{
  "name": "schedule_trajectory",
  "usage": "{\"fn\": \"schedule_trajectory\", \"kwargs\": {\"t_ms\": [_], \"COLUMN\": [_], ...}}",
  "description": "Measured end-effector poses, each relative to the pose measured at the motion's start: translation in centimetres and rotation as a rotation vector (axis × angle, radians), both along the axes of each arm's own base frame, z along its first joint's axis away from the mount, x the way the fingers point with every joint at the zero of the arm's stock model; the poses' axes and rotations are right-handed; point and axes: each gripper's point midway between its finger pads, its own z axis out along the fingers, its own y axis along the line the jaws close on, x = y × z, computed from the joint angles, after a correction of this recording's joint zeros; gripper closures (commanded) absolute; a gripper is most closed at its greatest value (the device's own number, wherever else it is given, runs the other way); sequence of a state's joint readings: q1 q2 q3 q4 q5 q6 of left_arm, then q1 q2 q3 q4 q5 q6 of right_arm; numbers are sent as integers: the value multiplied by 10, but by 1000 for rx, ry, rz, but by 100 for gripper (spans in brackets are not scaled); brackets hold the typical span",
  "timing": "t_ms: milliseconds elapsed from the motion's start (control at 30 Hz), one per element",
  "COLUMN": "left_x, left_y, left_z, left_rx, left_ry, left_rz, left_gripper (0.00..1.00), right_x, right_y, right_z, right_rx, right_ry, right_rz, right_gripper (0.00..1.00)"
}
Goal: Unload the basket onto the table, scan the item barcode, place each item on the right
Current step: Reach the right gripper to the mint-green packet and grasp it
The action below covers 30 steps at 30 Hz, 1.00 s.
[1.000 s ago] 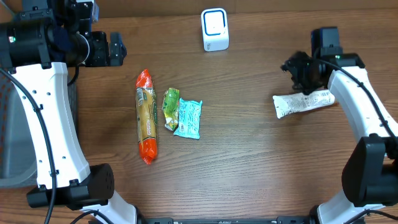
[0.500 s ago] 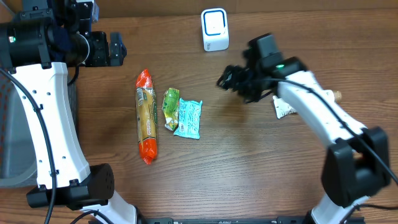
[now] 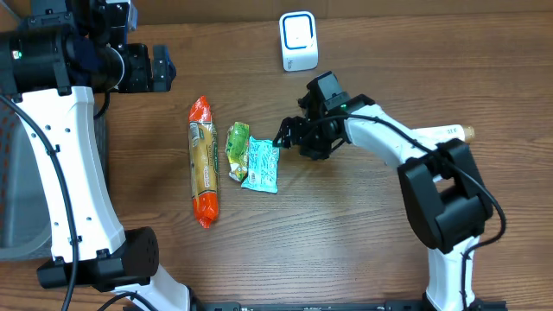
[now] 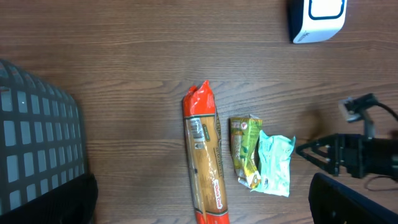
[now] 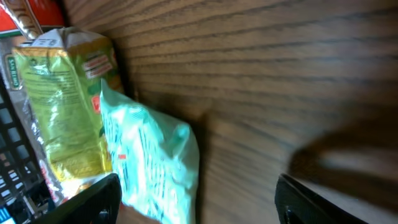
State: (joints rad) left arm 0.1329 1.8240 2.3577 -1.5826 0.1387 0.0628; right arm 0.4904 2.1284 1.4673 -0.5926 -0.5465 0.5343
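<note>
Right gripper point(image 3: 286, 137): jaws wide, nothing between them; low over the table point(image 3: 346, 225), just beside the right edge of the teal packet point(image 3: 262, 164).
Left gripper point(image 3: 162, 69): jaws fully wide and empty, raised at the far left, well apart from the items.
Item for scanning: probably the teal packet, as the nearest to the right fingers; flat on the table, touching the green packet point(image 3: 237, 149) on its left side.
Other items: long packet with orange ends point(image 3: 203, 161) left of the green one; white packet point(image 3: 449, 131) partly hidden behind the right arm.
Barcode scanner point(image 3: 298, 41): upright at the far edge of the table, well apart from the packets.
Risk 1: pushing instead of gripping, because the packet is thin and lies flat.
Risk 2: taking the green packet together with the teal one, because of the contact between them.
Risk 3: barcode turned away from the scanner after the lift; position of the barcode impossible to tell here.
Surface: brown wood-grain table top, smooth, with a slight shine.
Room: only a plastic basket point(image 4: 37, 143) at the left edge; nothing more visible.
</note>
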Motion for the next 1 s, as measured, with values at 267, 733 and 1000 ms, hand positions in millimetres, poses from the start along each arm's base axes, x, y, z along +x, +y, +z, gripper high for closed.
{"fn": "schedule_trajectory", "kwargs": {"t_ms": [267,733,1000], "left_x": [0,0,0], "left_y": [0,0,0], "left_z": [0,0,0], "left_rx": [0,0,0], "left_ry": [0,0,0], "left_rz": [0,0,0], "left_gripper": [0,0,0], "right_x": [3,-1,9], "right_y": [27,31,-21], "right_z": [-7,-10,-7], "right_rx": [62,83,-15], "right_ry": [-54,-21,73], "right_rz": [52,48,-101], "right_gripper": [37,96,96]}}
